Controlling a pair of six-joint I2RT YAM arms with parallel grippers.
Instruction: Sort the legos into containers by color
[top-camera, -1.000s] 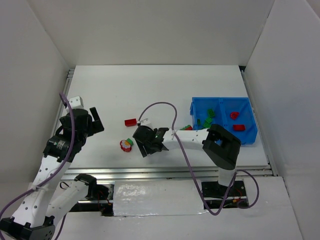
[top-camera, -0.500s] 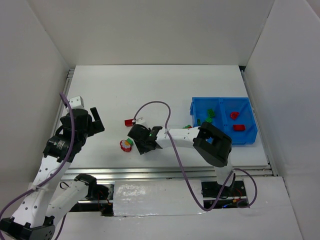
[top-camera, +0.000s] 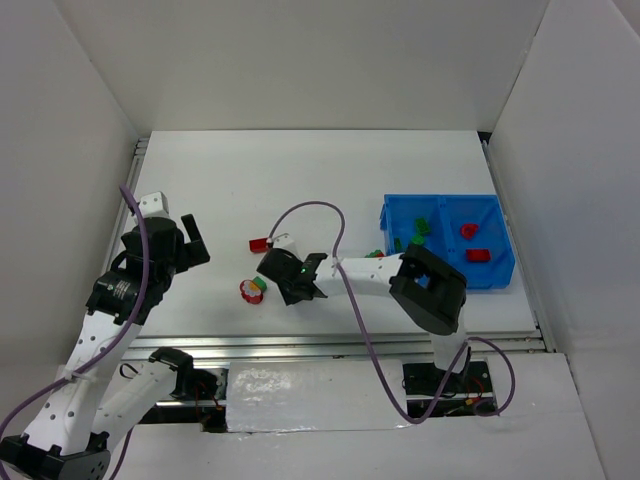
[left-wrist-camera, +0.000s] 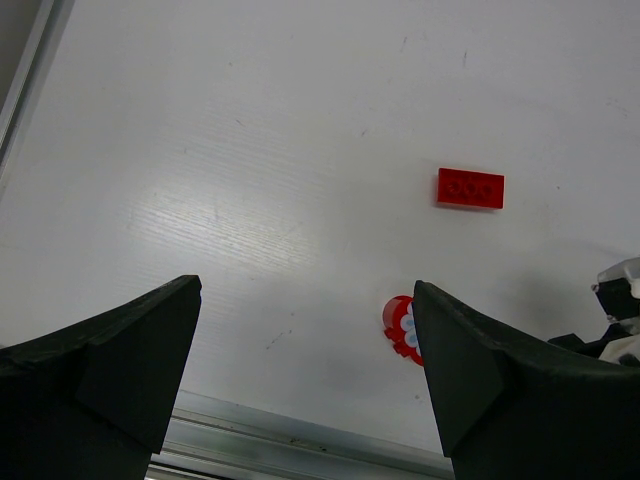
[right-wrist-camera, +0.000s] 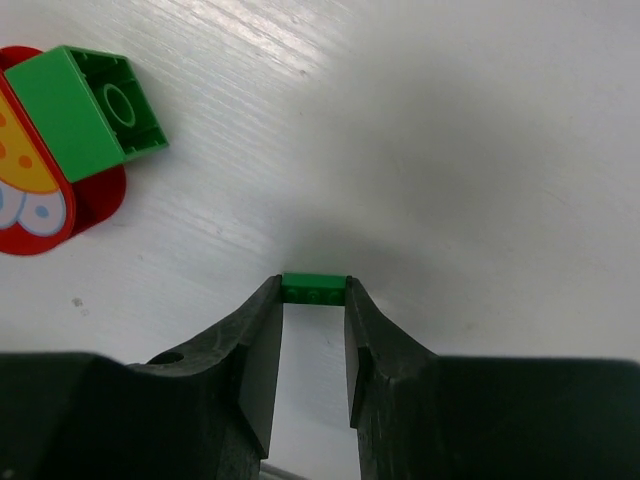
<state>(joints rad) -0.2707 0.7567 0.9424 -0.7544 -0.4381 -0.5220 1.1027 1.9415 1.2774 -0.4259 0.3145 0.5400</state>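
Two black fingers of the right gripper (right-wrist-camera: 314, 302) were clamped on a tiny green plastic brick (right-wrist-camera: 314, 289), held by its ends low over the white table (right-wrist-camera: 480, 150); whether the brick touched the surface could not be told. At its 10 o'clock in the wrist view lay a round red-and-white piece (right-wrist-camera: 30, 200) with a chunkier green square brick (right-wrist-camera: 85, 105) resting against it. From above, a flat red rectangular brick (top-camera: 260, 244) lay at the gripper's 11 o'clock, apart from the round piece. The bright blue two-compartment plastic bin (top-camera: 445, 198) sat at the table's 3 o'clock, with green bricks (top-camera: 415, 235) in its left half and red bricks (top-camera: 470, 240) in its right. The left gripper (left-wrist-camera: 305, 340) hung at 9 o'clock, fingers spread wide and holding nothing.
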